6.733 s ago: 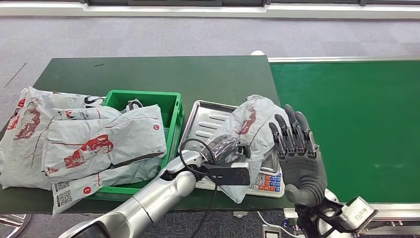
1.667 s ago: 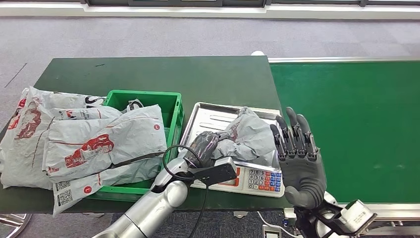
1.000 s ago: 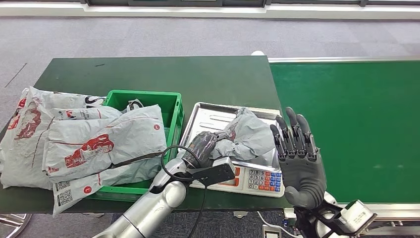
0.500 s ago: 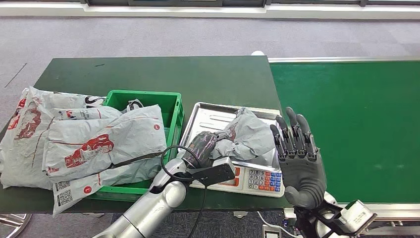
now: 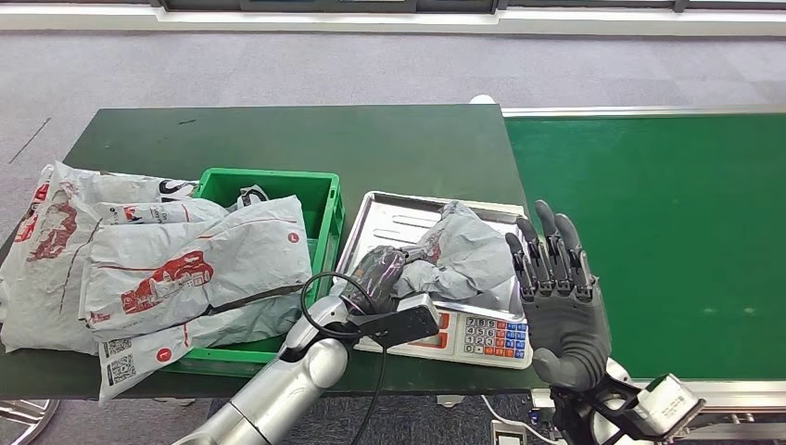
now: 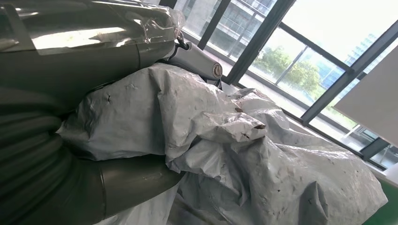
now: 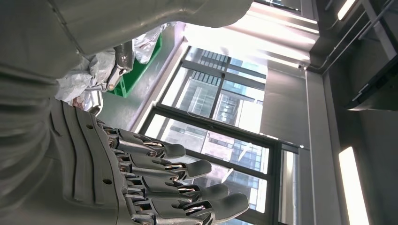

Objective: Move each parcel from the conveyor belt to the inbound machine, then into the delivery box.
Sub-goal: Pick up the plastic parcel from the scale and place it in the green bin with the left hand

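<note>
1. Looking down in the head view, the green crate [image 5: 326, 211] sits on the dark green table [image 5: 278, 139], heaped with grey parcels [image 5: 199, 269] that spill over its left and near rims. Just right of it stands the weighing scale [image 5: 482, 336], whose steel tray [image 5: 385, 218] carries a crumpled grey parcel [image 5: 463, 255]. The left hand [image 5: 378, 271] lies on the tray's near left part, closed on that parcel's edge. The right hand [image 5: 554, 287] stands upright near the scale's right corner, thumb side toward the scale, fingers straight and slightly spread, holding nothing. The green conveyor belt [image 5: 667, 232] stretches off to the right.

2. Seen from the left wrist view, the crumpled parcel [image 6: 244, 154] is pressed between the grey thumb [image 6: 126, 180] and the foil-wrapped fingers [image 6: 94, 42], so the hand grips it. Windows fill the background.

3. Seen from the right wrist view, the right hand [image 7: 141, 183] has its fingers extended and apart, grasping nothing. Beyond it a bit of grey parcel [image 7: 84, 75] and the green crate [image 7: 141, 65] show.
</note>
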Controlling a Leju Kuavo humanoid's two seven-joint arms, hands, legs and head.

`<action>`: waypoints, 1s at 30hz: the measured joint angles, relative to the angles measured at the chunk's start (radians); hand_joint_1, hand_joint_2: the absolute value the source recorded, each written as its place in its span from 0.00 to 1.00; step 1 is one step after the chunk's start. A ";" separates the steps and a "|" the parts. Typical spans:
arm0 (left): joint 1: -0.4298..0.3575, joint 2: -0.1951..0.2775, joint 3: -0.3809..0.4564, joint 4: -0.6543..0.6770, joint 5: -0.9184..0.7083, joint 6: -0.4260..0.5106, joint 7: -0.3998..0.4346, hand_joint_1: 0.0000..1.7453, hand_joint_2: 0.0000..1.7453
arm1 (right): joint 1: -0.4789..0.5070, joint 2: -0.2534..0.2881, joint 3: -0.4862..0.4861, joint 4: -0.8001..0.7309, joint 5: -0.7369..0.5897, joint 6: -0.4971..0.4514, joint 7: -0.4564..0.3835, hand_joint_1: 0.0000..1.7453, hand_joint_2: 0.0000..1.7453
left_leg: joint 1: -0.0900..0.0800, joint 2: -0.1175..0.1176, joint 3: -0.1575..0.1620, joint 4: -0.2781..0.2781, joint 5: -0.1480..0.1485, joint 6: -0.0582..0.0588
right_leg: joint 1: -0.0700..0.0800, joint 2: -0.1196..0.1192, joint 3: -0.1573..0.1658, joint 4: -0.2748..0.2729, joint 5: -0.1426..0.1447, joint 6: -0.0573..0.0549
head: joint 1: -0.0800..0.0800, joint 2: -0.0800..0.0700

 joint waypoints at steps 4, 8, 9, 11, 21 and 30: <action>0.000 0.000 0.000 0.000 0.000 0.000 0.000 1.00 1.00 | 0.000 0.000 0.000 0.000 0.000 0.000 0.000 0.00 1.00 | 0.000 0.000 0.000 0.000 0.000 0.000 | 0.000 0.000 0.000 0.000 0.000 0.000 | 0.000 0.000; 0.000 0.000 0.000 0.000 0.000 0.000 0.000 1.00 1.00 | 0.000 0.000 0.000 0.000 0.000 0.000 0.000 0.00 1.00 | 0.000 0.000 0.000 0.000 0.000 0.000 | 0.000 0.000 0.000 0.000 0.000 0.000 | 0.000 0.000; 0.000 0.000 0.000 0.000 0.000 0.000 0.000 1.00 1.00 | 0.000 0.000 0.000 0.000 0.000 0.000 0.000 0.00 1.00 | 0.000 0.000 0.000 0.000 0.000 0.000 | 0.000 0.000 0.000 0.000 0.000 0.000 | 0.000 0.000; 0.003 -0.002 0.001 -0.002 -0.014 0.011 -0.007 1.00 1.00 | 0.000 0.000 0.000 0.000 0.000 -0.002 0.001 0.00 1.00 | 0.000 0.000 0.000 0.000 0.000 0.000 | 0.000 0.000 0.000 0.000 0.000 0.000 | 0.000 0.000; 0.166 -0.001 0.430 -0.371 -0.108 0.521 -0.066 1.00 1.00 | 0.081 -0.006 0.000 -0.050 0.008 -0.069 0.030 0.00 1.00 | 0.002 0.003 0.002 -0.002 -0.001 -0.003 | 0.002 0.001 -0.002 0.001 -0.003 -0.003 | -0.001 0.000; 0.188 -0.010 0.492 -0.421 -0.107 0.504 -0.069 1.00 1.00 | 0.113 -0.016 0.000 -0.080 0.003 -0.077 0.029 0.00 1.00 | 0.002 -0.001 0.000 -0.001 0.001 -0.004 | 0.002 -0.002 -0.001 0.001 -0.002 -0.004 | 0.000 0.000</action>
